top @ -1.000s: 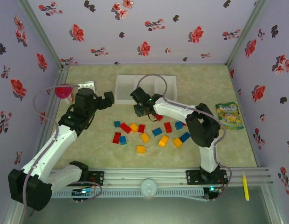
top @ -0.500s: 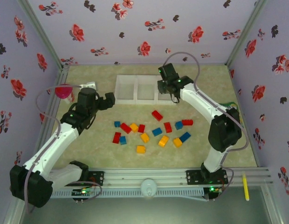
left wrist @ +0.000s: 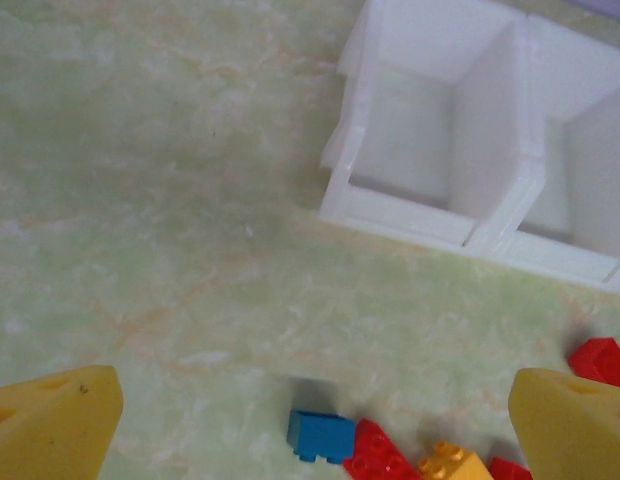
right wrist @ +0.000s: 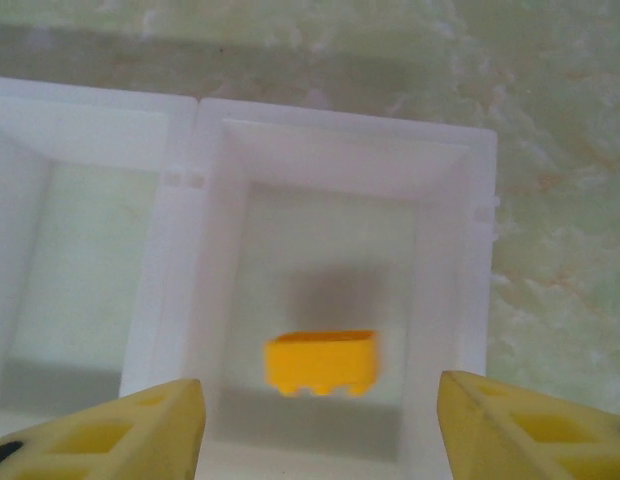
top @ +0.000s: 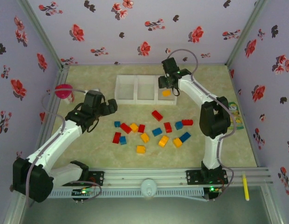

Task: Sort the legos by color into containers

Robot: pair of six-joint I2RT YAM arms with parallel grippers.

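Note:
Three joined white containers (top: 135, 100) stand at the back of the table. My right gripper (top: 168, 84) hovers open over the rightmost one (right wrist: 460, 280). A yellow lego (right wrist: 322, 362), blurred, sits free below and between its yellow fingers (right wrist: 130, 430), nothing gripping it; it also shows from above (top: 166, 93). Several red, blue and yellow legos lie scattered mid-table, among them a red one (top: 157, 115) and a blue one (top: 117, 124). My left gripper (top: 109, 106) is open behind the pile's left end, over bare table.
A green snack packet (top: 232, 115) lies at the right, partly behind the right arm. A pink ball-like object (top: 64, 90) sits at the back left. A yellow pen (top: 245, 185) rests beyond the front rail. Flowered walls close in three sides.
My right arm swung from the lego pile back to the rightmost container and opened; a yellow lego now shows inside it. My left gripper shifted slightly right and nearer.

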